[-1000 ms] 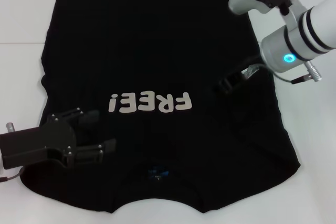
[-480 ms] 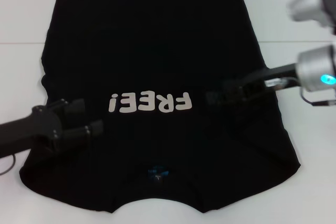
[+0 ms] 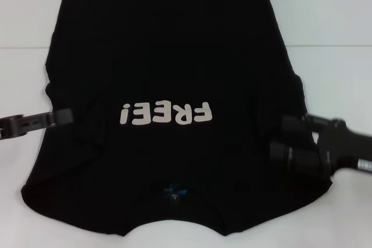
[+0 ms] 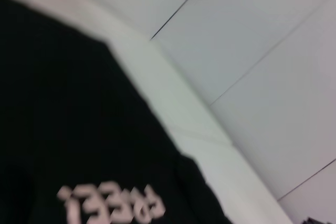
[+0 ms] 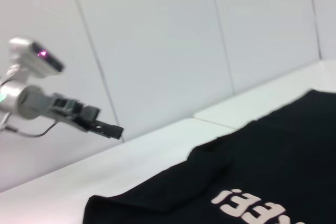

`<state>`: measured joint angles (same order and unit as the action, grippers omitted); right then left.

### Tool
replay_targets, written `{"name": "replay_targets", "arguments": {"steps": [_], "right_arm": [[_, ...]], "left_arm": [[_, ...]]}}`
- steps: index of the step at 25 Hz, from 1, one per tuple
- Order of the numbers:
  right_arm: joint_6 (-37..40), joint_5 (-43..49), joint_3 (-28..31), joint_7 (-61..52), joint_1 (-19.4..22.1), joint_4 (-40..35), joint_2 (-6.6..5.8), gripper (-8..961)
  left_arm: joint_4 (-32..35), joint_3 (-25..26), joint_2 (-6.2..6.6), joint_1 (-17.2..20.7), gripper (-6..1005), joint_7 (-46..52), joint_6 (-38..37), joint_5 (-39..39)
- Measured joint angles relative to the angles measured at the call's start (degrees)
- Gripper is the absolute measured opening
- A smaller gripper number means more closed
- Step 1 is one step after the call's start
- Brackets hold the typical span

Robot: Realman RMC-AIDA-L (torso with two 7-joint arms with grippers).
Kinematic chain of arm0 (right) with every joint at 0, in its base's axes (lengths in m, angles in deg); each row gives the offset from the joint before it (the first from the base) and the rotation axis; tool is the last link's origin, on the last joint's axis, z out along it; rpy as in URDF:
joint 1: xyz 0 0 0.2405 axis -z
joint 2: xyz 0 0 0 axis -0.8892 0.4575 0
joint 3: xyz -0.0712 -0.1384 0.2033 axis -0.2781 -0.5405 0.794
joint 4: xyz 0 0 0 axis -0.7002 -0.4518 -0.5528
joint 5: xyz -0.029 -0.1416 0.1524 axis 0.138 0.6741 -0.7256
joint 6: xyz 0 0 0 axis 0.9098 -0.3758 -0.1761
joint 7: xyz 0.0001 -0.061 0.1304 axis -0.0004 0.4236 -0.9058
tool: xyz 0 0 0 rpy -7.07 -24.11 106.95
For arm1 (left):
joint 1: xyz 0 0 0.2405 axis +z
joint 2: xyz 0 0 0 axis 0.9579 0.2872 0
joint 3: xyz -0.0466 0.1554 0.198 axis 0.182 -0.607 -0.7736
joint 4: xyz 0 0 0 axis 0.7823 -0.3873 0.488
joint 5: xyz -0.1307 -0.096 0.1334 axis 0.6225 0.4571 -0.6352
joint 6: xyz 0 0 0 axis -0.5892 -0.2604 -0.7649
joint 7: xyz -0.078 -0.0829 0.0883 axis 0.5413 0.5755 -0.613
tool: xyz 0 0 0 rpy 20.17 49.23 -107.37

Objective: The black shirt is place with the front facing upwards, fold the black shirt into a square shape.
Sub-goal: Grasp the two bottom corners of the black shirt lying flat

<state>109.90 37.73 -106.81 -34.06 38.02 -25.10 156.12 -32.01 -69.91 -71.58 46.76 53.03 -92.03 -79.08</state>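
The black shirt (image 3: 168,56) lies flat, front up, on the white table, with its pale "FREE!" lettering (image 3: 164,113) upside down to me and its blue neck label (image 3: 174,190) near the front edge. My left gripper (image 3: 65,116) shows edge-on as a thin bar at the shirt's left edge, level with the lettering. My right gripper (image 3: 279,137) is open over the shirt's right side, near its lower right corner, holding nothing. The left wrist view shows the shirt (image 4: 79,129) and table. The right wrist view shows the shirt (image 5: 262,182) and, farther off, the left gripper (image 5: 107,127).
The white table (image 3: 340,45) shows on both sides of the shirt and has a seam line (image 3: 23,46) running across it. White wall panels (image 5: 157,51) stand behind the table. The shirt's collar edge lies close to the table's front.
Both arms have pulled outward. The left gripper slid to the shirt's left edge and turned edge-on. The right gripper moved from mid-right toward me, to the shirt's lower right.
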Motion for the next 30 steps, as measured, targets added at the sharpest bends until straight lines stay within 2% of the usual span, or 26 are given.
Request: {"name": "replay_targets", "arguments": {"steps": [5, 9, 12, 16, 20, 30], "right_arm": [[0.03, 1.01, 0.14, 10.72, 1.79, 5.49, 0.22, 799], [-1.32, 1.58, 0.41, 15.95, 2.00, 8.12, 0.32, 799], [-2.97, 1.60, 0.26, 16.82, 1.84, 8.72, 0.43, 799], [-4.03, 1.63, 0.35, 16.89, 1.73, 9.08, 0.60, 799], [-3.93, 1.61, 0.46, 16.90, 1.74, 9.30, 0.56, 798], [-3.93, 1.60, 0.52, 16.47, 1.54, 9.38, 0.56, 798]], "left_arm": [[1.97, 0.10, 3.85, -1.39, 874, 11.78, -2.44, -9.33], [5.29, 0.02, 5.18, -2.91, 874, 19.76, -3.77, -17.98], [7.11, -1.58, 4.92, -4.48, 874, 23.16, -3.39, -24.59], [7.26, -5.16, 4.11, -6.05, 873, 25.07, -0.79, -28.88], [7.34, -8.23, 3.33, -6.89, 874, 25.89, 2.00, -31.11], [6.93, -11.94, 2.12, -7.37, 874, 26.36, 7.42, -32.64]]}}
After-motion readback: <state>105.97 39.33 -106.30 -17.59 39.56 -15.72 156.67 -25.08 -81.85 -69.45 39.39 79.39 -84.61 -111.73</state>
